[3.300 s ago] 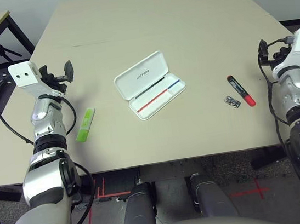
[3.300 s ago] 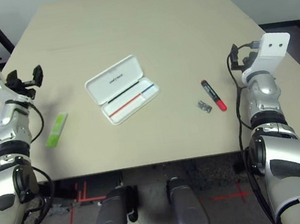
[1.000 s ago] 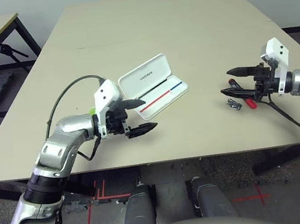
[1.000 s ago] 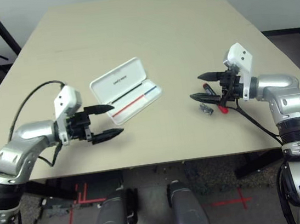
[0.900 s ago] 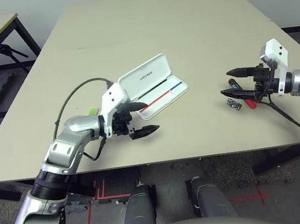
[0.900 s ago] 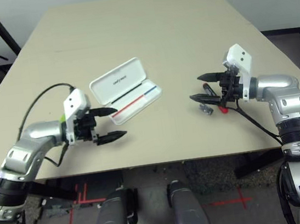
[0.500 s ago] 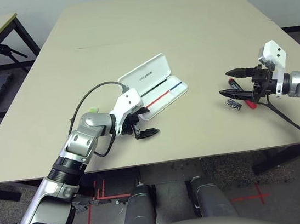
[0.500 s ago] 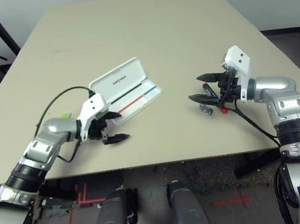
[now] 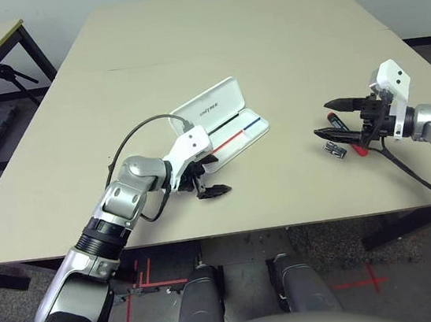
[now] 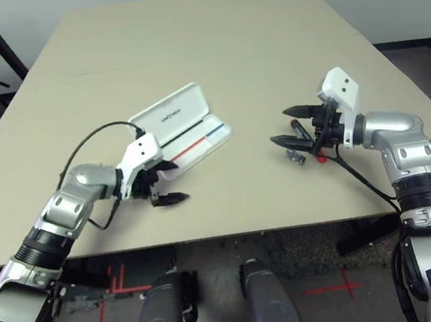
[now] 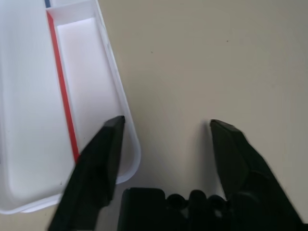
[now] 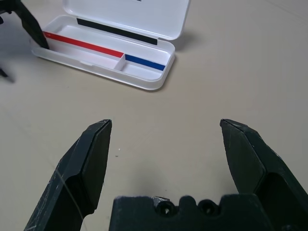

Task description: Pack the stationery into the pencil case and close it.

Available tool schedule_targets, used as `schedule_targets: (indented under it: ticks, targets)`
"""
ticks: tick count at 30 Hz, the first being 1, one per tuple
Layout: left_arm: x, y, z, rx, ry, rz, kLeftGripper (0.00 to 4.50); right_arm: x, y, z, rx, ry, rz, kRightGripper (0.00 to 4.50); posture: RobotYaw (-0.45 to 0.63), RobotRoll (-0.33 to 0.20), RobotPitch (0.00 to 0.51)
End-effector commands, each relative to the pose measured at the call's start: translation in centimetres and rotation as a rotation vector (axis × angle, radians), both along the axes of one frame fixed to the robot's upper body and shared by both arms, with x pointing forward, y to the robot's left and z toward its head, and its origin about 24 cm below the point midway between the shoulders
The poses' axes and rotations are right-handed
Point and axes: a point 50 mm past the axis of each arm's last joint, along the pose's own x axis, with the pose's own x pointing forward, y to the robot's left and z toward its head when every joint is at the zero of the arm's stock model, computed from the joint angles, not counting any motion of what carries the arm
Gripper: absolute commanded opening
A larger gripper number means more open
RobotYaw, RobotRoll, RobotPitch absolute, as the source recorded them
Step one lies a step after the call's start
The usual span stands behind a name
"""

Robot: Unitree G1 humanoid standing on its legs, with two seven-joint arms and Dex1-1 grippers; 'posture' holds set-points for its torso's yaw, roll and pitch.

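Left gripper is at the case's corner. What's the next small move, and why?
Probably close the left gripper on the pencil case's end wall to steady it: one finger sits inside the tray, the other outside, jaws apart. The right gripper hangs open over the red marker, ready to pick.

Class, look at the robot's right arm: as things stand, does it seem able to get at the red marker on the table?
Probably yes. The right gripper stands open just above the red marker, with only the small clip lying beside it and nothing between. The pencil case lies well off to the side.
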Motion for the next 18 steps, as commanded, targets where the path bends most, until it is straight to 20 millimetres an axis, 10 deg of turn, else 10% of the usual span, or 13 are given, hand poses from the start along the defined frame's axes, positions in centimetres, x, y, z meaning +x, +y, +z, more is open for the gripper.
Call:
schedule_targets:
  ticks: [1,7,18]
  targets:
    - [0.0,-0.1,-0.7,0.052,0.038,-0.01,2.41,-0.1,-0.1,0.0,0.007,-0.018,-0.008,4.5,-0.1,0.0,0.088]
    - [0.3,-0.3,-0.6,0.062,0.035,-0.014,0.12,-0.2,-0.1,0.0,0.007,-0.023,-0.012,4.5,-0.11,0.0,0.087]
    - [0.0,0.6,0.4,0.135,-0.07,-0.18,0.04,-1.2,0.4,-0.1,0.01,0.058,0.077,4.5,-0.11,0.0,0.092]
